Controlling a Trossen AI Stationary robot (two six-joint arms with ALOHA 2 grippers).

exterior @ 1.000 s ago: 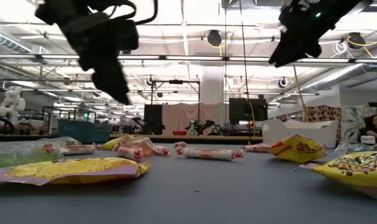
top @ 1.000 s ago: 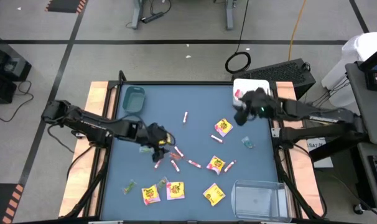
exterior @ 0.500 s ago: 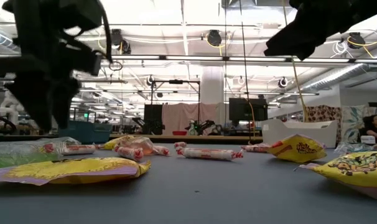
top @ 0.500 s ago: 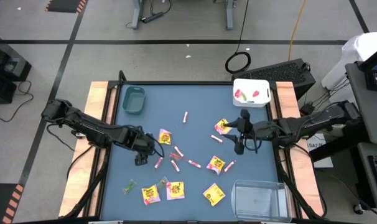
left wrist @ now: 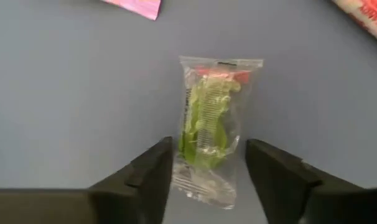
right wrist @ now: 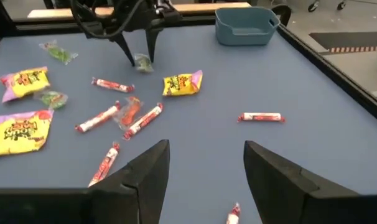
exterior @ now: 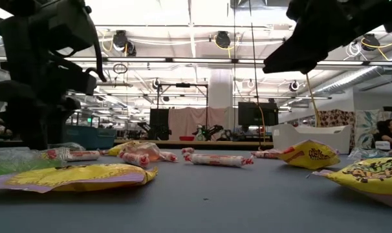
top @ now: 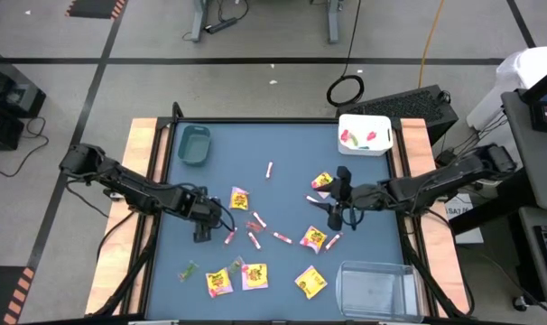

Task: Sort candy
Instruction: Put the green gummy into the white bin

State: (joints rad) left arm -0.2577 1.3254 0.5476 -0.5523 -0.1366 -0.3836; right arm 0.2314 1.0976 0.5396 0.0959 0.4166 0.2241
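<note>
Overhead, table-level, two wrist views share table (top: pixel 282 171).

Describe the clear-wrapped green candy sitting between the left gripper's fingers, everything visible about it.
The small green candy in a clear crinkled plastic wrapper lies flat on the blue-grey table top. The sweet inside is pale green and ridged, with a red patch near one sealed end. The wrapper is rectangular, intact, with flat crimped ends. The left gripper straddles it, one dark finger on each side, jaws apart; whether they touch the wrapper cannot be told. In the right wrist view it sits under that gripper.
</note>
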